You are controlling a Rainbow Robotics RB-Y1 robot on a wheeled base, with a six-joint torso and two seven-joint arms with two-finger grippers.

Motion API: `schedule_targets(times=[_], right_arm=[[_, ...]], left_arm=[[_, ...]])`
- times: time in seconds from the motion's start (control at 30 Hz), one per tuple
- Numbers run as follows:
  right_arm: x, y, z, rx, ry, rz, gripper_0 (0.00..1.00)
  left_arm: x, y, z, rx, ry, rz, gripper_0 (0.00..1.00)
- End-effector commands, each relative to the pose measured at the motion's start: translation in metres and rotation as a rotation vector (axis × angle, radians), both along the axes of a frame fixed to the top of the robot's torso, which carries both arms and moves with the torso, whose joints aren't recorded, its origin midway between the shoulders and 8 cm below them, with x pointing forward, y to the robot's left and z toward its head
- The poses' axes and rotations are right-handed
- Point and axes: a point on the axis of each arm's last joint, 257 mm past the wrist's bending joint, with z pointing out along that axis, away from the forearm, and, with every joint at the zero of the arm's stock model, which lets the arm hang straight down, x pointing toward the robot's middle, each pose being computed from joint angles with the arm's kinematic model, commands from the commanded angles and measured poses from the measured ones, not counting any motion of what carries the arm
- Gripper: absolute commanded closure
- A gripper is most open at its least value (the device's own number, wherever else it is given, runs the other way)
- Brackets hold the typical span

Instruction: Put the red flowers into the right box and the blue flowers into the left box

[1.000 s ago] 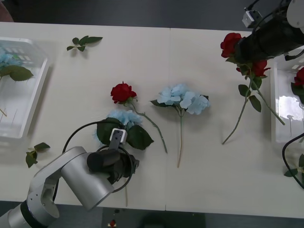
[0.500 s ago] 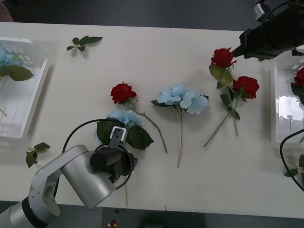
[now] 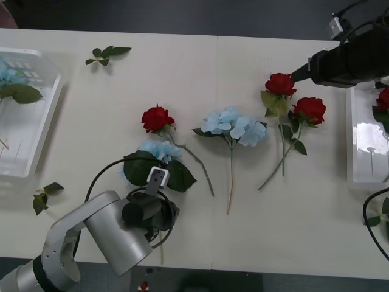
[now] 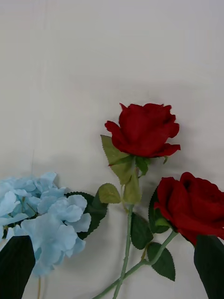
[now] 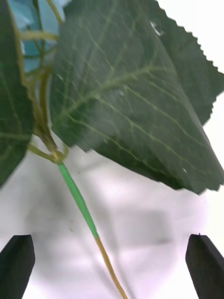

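Two red flowers (image 3: 280, 84) (image 3: 310, 109) lie side by side on the table, just left of the right box (image 3: 364, 143), which holds another red bloom (image 3: 383, 97). My right gripper (image 3: 299, 73) hovers above these two roses (image 4: 144, 128) (image 4: 193, 205), open (image 4: 112, 268) and holding nothing. A third rose (image 3: 157, 118) lies mid-table. One blue flower (image 3: 234, 126) rests at the centre, another (image 3: 159, 152) in front of my left arm. My left gripper (image 5: 109, 264) is open, its fingers either side of that flower's thin stem (image 5: 77, 198) under big leaves (image 5: 135, 107). The left box (image 3: 36, 152) holds a blue cluster (image 3: 9, 76).
Loose leaf sprigs lie at the back left (image 3: 108, 53), at the front left (image 3: 45, 196) and by a cable at the right edge (image 3: 372, 220). Bare table stretches between the flowers and the left box.
The two roses that hung from my right gripper have dropped onto the table, and the right arm still hovers near them. My left arm has edged slightly nearer the table's front edge.
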Motion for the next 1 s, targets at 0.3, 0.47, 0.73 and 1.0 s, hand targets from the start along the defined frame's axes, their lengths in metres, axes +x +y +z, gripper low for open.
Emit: schedule_targets(times=[0.3, 0.47, 0.73, 1.0], right_arm=[[-0.004, -0.012, -0.022, -0.055, 0.037, -0.081, 0.00], [-0.025, -0.020, -0.048, -0.012, 0.154, -0.172, 0.00], [-0.053, -0.029, -0.087, 0.062, 0.303, -0.337, 0.00], [-0.056, -0.042, -0.111, 0.029, 0.317, -0.429, 0.00]], left_arm=[[0.012, 0.012, -0.003, 0.066, -0.027, -0.010, 0.51], [0.012, 0.011, -0.003, 0.061, -0.026, -0.007, 1.00], [0.014, 0.011, -0.002, 0.061, -0.030, -0.006, 1.00], [0.029, 0.018, 0.034, 0.052, -0.118, -0.009, 1.00]])
